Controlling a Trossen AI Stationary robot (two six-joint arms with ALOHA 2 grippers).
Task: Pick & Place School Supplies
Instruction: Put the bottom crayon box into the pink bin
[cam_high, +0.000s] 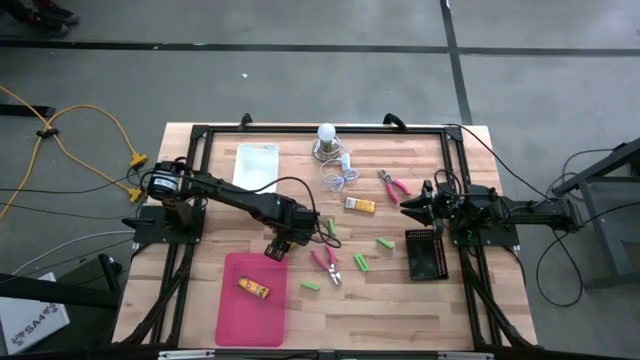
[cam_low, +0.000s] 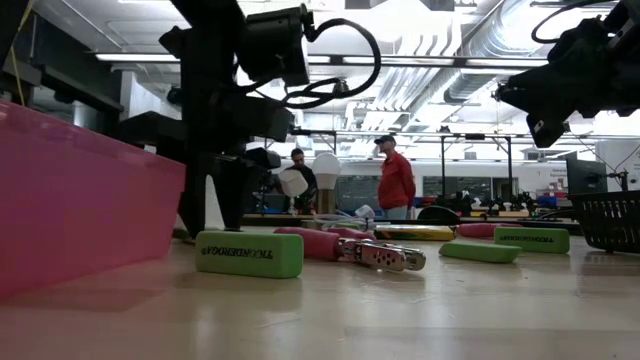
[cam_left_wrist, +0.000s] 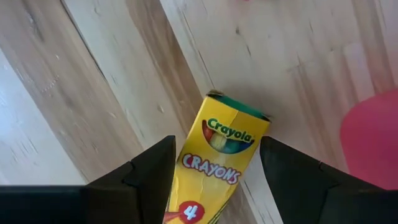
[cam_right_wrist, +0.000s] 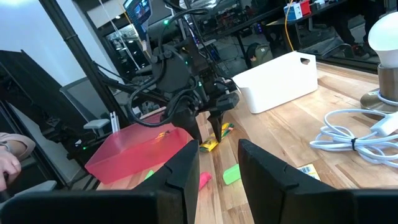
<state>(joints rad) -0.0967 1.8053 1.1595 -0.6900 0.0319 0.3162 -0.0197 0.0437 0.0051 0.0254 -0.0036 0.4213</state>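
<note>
My left gripper (cam_high: 277, 247) is part open around a yellow crayon box (cam_left_wrist: 224, 143) beside the far right corner of the pink tray (cam_high: 232, 320). A second crayon box (cam_high: 253, 288) lies flat in that tray, and a third (cam_high: 360, 205) lies on the table near the cord. Green erasers (cam_high: 386, 242) lie scattered around the table's middle. One pink-handled pliers (cam_high: 326, 264) lies right of the tray, the other (cam_high: 393, 186) near my right gripper (cam_high: 410, 205). My right gripper hangs open above the table, touching nothing. My left gripper has the crayon box between its fingers, one by each long side, not pinched. The fingers come from above, pointing down. The box lies flat on the table across the fingers, with its green-topped end (cam_left_wrist: 239, 107) sticking out sideways along the wood.
A white bin (cam_high: 256, 165) stands at the far left. A white bulb (cam_high: 326, 133) with a coiled cord (cam_high: 338, 178) sits at the far edge. A black mesh basket (cam_high: 423, 253) stands under my right arm. People stand in the room beyond the table (cam_low: 396, 182).
</note>
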